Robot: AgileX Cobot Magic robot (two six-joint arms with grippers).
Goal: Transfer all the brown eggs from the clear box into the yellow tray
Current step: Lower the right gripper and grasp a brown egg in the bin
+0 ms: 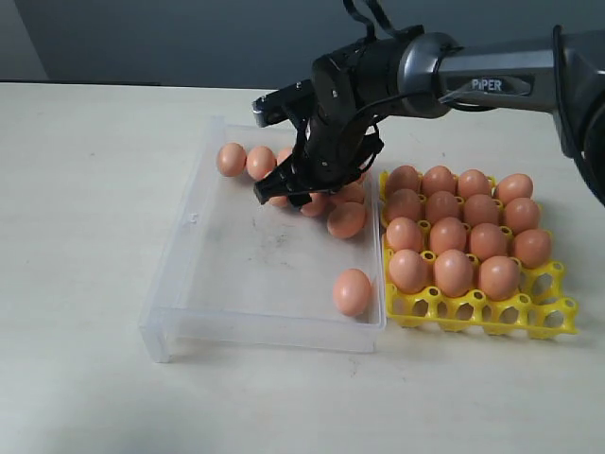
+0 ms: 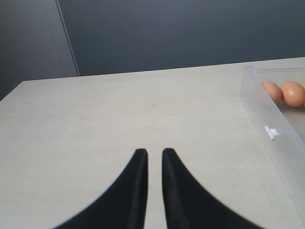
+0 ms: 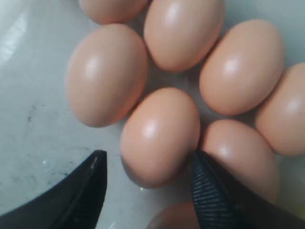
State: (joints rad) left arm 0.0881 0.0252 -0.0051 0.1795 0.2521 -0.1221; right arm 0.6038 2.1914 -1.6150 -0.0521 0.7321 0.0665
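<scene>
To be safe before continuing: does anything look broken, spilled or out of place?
Nothing looks broken or spilled. One brown egg lies alone in the clear box, at the corner beside the empty cups of the yellow tray, apart from the other eggs. Scuffs mark the box bottom.

Pale table (image 1: 85,284), dark wall (image 1: 189,38)
Matte cream top spreads under the left claw — grey-blue wall behind it, evenly lit.
</scene>
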